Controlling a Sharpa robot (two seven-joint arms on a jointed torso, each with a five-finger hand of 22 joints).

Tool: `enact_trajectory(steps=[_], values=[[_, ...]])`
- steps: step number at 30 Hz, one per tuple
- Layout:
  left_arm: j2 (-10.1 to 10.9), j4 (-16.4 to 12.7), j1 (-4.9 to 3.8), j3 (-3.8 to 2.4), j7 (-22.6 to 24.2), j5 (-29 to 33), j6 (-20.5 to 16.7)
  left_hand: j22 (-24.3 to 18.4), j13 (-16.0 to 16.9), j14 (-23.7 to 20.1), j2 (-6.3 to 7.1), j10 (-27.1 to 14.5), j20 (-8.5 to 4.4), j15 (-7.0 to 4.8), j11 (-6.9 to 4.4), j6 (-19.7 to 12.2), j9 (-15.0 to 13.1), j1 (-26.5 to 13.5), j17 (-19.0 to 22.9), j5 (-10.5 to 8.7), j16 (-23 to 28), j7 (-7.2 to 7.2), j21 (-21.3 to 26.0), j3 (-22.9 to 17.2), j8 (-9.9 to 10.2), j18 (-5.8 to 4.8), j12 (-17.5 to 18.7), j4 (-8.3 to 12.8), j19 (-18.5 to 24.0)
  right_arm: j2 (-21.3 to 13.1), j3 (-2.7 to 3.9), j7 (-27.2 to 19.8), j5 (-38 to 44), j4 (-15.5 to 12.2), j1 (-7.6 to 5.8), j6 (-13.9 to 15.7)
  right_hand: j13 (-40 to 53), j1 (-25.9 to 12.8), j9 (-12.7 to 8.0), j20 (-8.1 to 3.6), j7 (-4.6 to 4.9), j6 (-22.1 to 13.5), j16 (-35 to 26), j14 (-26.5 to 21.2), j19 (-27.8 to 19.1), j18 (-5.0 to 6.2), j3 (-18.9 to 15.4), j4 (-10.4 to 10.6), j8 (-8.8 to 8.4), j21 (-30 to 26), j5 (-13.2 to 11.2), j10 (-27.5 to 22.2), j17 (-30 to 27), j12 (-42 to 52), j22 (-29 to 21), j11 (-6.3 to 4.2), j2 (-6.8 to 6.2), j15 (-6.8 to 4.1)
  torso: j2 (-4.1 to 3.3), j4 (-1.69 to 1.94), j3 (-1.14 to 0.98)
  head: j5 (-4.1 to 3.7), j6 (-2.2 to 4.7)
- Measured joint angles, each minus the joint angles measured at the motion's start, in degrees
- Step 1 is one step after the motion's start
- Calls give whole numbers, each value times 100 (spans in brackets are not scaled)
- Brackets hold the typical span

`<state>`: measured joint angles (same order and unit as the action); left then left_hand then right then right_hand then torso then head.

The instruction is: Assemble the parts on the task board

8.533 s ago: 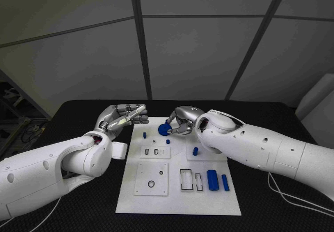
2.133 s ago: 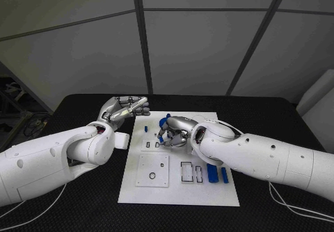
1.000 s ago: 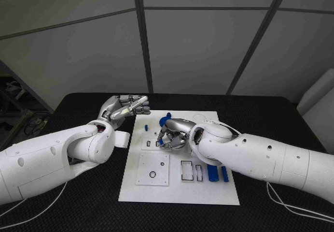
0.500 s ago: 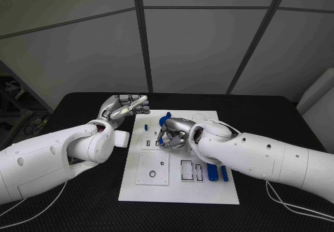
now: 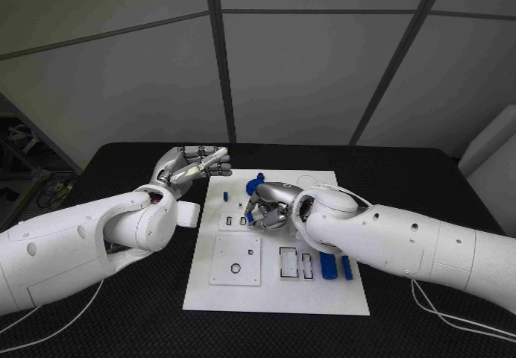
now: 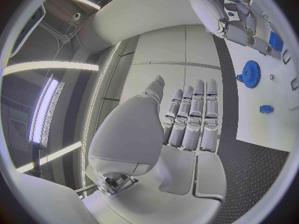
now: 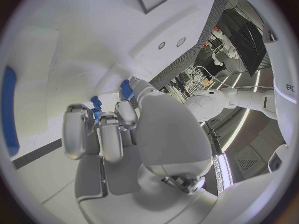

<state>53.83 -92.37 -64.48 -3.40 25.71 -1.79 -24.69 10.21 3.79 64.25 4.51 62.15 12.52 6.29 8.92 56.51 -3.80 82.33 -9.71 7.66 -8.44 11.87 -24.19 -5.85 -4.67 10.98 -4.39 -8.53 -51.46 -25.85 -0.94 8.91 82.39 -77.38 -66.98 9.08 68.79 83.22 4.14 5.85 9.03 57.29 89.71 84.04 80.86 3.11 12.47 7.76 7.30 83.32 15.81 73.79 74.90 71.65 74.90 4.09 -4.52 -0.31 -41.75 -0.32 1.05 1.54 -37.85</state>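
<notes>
left wrist view shows blue gear (image 6: 251, 74); perhaps lying flat.

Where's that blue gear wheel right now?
In the head view, the blue gear sits at the task board's far end, just beyond the right hand.

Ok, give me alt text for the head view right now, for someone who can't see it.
The right hand reaches down over the middle of the white task board, fingers curled around a small blue part. The left hand is raised beside the board's far left corner, fingers nearly straight. A blue gear stands near the far edge, with blue cylinders at the near right.
</notes>
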Motion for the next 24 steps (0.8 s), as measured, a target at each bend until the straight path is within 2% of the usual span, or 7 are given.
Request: enact_trajectory(steps=[10,16,24], values=[[0,0,0,0,-3,0,0,0,0,0,0,0,0,0,0,0,0,0,1,0,0,0,0,0,0,0,0,0,0,15,2,24,36,2,-3,-16,-31,-22,-6,8,16,-50,0,0,-8,0,0,0,-22,0,0,-22,4,-29,0,23,-22,0,0,0,0,-7,-3],[1,0,0,0,-4,0,0,0,0,0,0,0,0,0,0,0,0,0,1,0,0,0,0,0,0,0,0,0,-1,16,2,28,45,4,-3,-20,-43,-52,-13,20,26,-97,0,0,-20,0,0,0,-34,-22,0,-43,4,-51,0,3,-52,0,0,0,0,-7,-8],[3,2,0,0,-8,0,1,0,0,0,0,0,0,0,0,0,0,0,-5,0,27,0,0,0,0,0,0,0,-1,15,0,32,57,5,-3,-15,-155,-173,-31,58,88,-344,0,0,-58,0,0,0,-138,-55,-120,-195,4,-160,0,73,-174,43,0,0,0,-4,-9]])
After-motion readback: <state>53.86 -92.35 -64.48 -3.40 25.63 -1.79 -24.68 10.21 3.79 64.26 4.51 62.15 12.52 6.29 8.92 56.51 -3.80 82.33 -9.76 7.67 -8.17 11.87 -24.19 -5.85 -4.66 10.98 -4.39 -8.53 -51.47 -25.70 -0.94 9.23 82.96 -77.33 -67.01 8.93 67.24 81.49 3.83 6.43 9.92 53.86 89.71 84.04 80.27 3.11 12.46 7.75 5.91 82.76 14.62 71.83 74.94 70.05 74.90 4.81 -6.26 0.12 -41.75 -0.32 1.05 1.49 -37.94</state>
